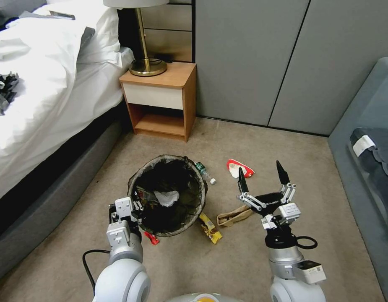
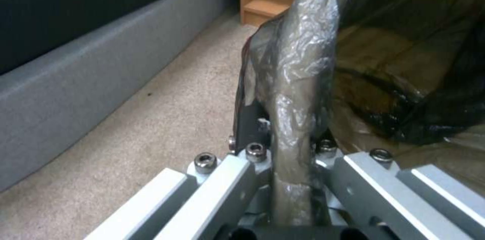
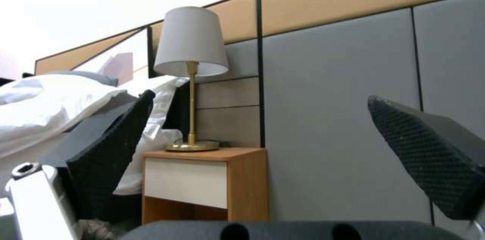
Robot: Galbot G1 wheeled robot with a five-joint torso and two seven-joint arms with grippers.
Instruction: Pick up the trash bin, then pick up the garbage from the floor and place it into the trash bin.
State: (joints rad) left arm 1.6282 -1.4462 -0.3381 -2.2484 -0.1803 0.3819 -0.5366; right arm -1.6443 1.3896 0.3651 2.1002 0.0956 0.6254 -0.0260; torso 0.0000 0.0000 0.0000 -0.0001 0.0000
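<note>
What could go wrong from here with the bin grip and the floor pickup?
1. The left gripper clamps only the trash bin rim through the thin bag liner; the bin might tilt or slip, or the liner tear.
2. The yellow wrapper and red scrap lie tight against the bin's base, so moving the bin might drag or cover them.
3. The right gripper, open, hangs over the brown wrapper; flat litter on carpet may be hard to pinch.

Both arms are silver-grey with rounded white shoulders, and a black cable loops beside each. The right gripper (image 1: 261, 173) has black pointed fingers (image 1: 242, 180) on a black palm lettered white. The left gripper (image 1: 135, 204) is pale metal with hex screws.
</note>
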